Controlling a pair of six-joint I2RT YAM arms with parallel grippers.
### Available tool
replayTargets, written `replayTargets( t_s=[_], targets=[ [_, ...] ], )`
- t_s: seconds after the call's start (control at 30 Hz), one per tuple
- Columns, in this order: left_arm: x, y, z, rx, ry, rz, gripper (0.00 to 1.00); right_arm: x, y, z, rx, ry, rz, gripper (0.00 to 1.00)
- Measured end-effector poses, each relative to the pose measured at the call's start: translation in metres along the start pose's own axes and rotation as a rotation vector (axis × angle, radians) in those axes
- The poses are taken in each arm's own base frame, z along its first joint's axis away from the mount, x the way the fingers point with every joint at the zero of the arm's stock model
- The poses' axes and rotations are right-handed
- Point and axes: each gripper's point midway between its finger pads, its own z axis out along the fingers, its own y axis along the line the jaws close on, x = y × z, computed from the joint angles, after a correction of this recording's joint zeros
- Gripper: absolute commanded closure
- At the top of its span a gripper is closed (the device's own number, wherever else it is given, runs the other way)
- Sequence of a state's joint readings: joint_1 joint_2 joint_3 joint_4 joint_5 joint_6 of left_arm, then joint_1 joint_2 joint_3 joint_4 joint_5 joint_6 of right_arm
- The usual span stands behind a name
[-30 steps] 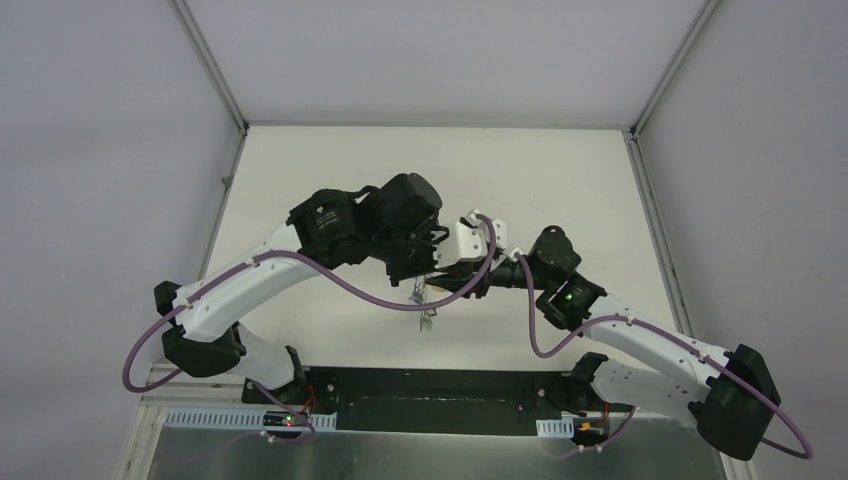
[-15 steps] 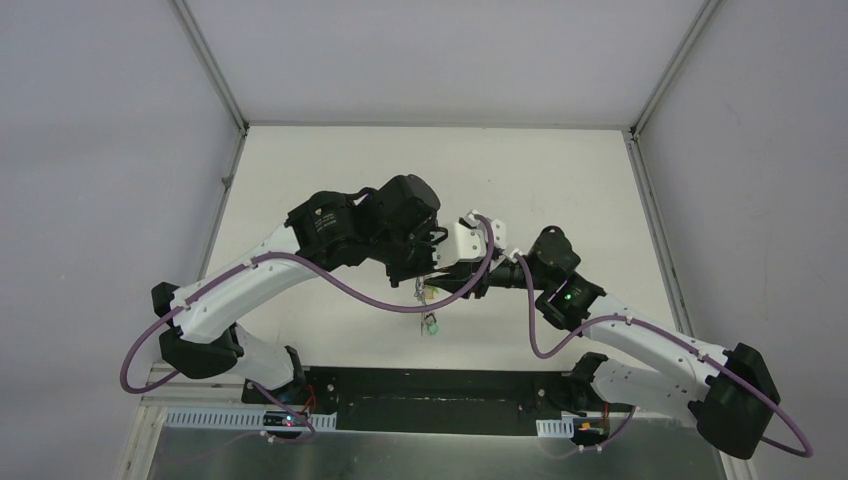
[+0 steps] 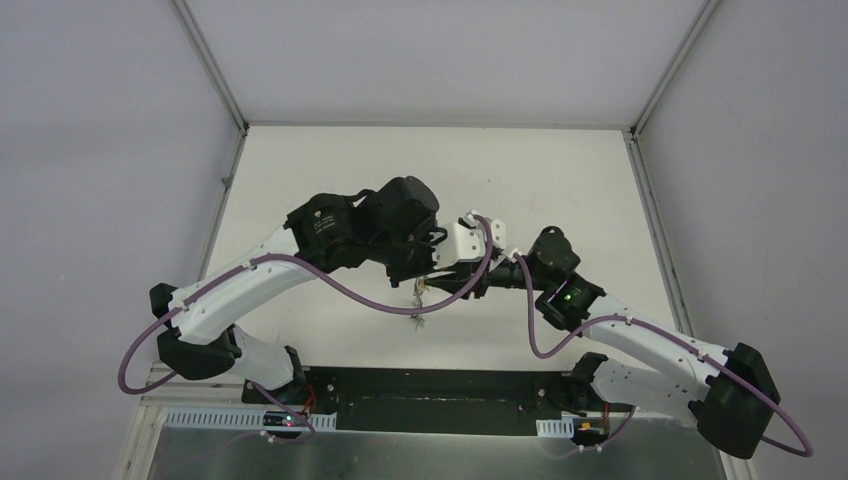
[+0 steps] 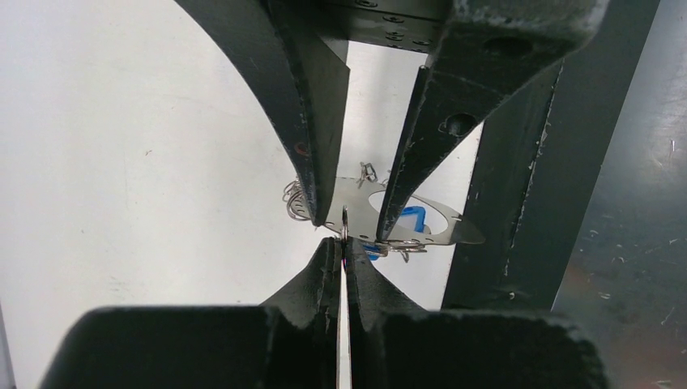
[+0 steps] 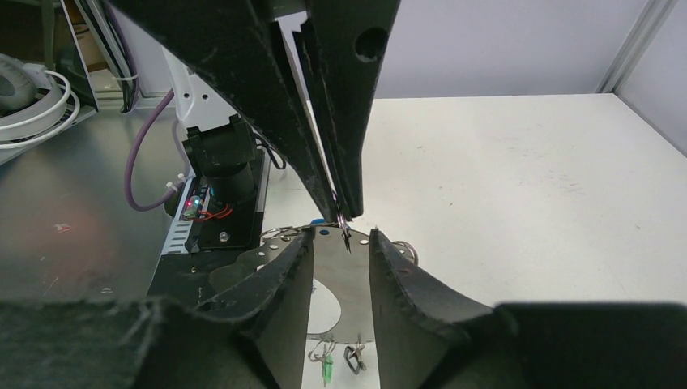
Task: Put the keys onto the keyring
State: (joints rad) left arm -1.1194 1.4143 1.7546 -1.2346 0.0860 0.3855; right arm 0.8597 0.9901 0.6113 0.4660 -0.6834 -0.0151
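Left gripper pinches a thin metal piece, right gripper opens near the keyring, and its dangling keys now hang higher than before.

A white table fills the centre of the top view, boxed in by pale grey walls and aluminium corner posts. A brushed metal sheet spans the bottom edge.
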Motion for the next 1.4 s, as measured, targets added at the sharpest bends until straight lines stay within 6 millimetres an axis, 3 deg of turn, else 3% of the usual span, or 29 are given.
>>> replayTargets(
  t_s=[0.13, 0.47, 0.7, 0.93, 1.0, 1.07, 1.2, 1.4],
  targets=[
    [0.000, 0.001, 0.000, -0.005, 0.000, 0.000, 1.00, 0.000, -0.001, 0.000, 0.010, 0.000, 0.000, 0.58],
    [0.002, 0.001, 0.003, -0.006, 0.004, -0.001, 1.00, 0.004, -0.001, -0.003, 0.026, 0.004, 0.003, 0.60],
    [-0.002, 0.002, 0.005, -0.011, -0.015, -0.001, 1.00, 0.000, -0.001, -0.005, 0.044, -0.008, -0.006, 0.72],
    [0.000, 0.000, 0.007, -0.008, -0.015, -0.006, 1.00, 0.002, -0.002, -0.005, 0.048, -0.010, -0.007, 0.94],
    [0.004, 0.000, 0.005, -0.010, -0.007, -0.005, 1.00, -0.002, -0.002, -0.005, 0.047, -0.024, -0.016, 0.96],
    [0.007, -0.001, 0.005, -0.010, 0.002, -0.006, 1.00, -0.006, 0.000, -0.005, 0.043, -0.037, -0.028, 0.93],
    [0.010, 0.000, 0.006, -0.018, 0.014, -0.005, 1.00, -0.008, 0.001, -0.006, 0.043, -0.044, -0.031, 0.75],
    [0.017, 0.001, 0.008, -0.024, 0.041, -0.005, 1.00, -0.022, 0.002, -0.007, 0.040, -0.088, -0.065, 0.68]
  ],
)
